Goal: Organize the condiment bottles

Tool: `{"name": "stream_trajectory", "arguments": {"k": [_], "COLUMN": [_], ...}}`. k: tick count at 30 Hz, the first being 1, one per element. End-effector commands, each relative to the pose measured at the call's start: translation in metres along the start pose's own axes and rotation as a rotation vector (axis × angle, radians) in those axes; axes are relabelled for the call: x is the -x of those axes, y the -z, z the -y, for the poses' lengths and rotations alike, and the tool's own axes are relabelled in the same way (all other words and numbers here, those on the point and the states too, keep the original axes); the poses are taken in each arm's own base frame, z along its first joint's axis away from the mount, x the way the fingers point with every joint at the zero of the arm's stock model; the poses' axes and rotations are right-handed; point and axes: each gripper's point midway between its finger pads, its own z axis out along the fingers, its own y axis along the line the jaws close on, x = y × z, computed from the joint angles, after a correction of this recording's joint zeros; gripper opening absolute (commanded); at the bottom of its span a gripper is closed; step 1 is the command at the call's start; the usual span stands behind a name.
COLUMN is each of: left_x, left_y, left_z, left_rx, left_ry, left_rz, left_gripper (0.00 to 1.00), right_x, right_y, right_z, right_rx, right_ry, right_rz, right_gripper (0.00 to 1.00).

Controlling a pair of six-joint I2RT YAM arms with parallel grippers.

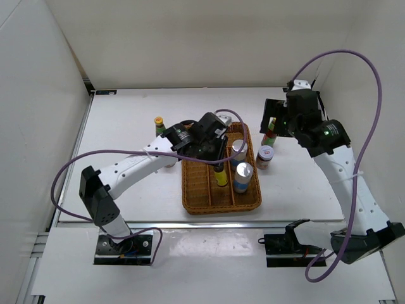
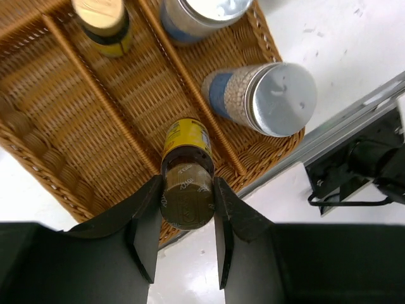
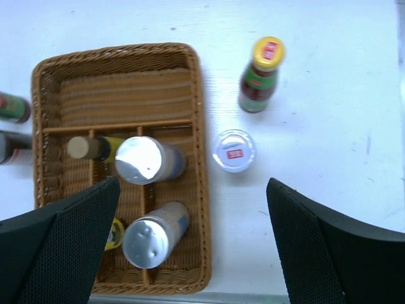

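Left gripper (image 2: 186, 183) clenches a small brown yellow-labelled bottle (image 2: 185, 136); right gripper (image 3: 191, 185) gapes wide, holding nothing.

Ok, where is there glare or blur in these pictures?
Top external: sharp, with glossy reflections on the near strip of the table. Left wrist: bright sheen on the silver-topped cylinder; the brown bottle in the left gripper looks soft, being so close. Right wrist: slightly blurry throughout, the right gripper just dark shapes.
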Motion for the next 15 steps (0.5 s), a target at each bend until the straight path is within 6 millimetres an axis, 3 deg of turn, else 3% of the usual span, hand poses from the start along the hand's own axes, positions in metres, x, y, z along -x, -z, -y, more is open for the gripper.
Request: {"name": "stream_trajectory", "arguments": {"k": [1,11,15], "left_x": [0.017,-0.015,-0.017], "left_y": [0.01,-0.042,-0.052], "left_z": [0.012,-0.002,-0.003], "left_rx": [-0.049,0.049,0.092], "left_ry": [0.001,-0.025,-0.033], "left_rz": [0.079,-0.005,0.005], "left_gripper": [0.11,0.11,0.13], "right_x": [0.0,-0.029,-0.039], "right_y": [0.012,0.013,0.01], "right_z": [0.025,0.039,0.041], "right_rx": [-0.038,-0.049,-0.056], "right_ry": [-0.016,-0.036,-0.042], "right_rz": [0.021,-0.036,-0.057], "right_gripper": [0.99,0.99,0.99]}}
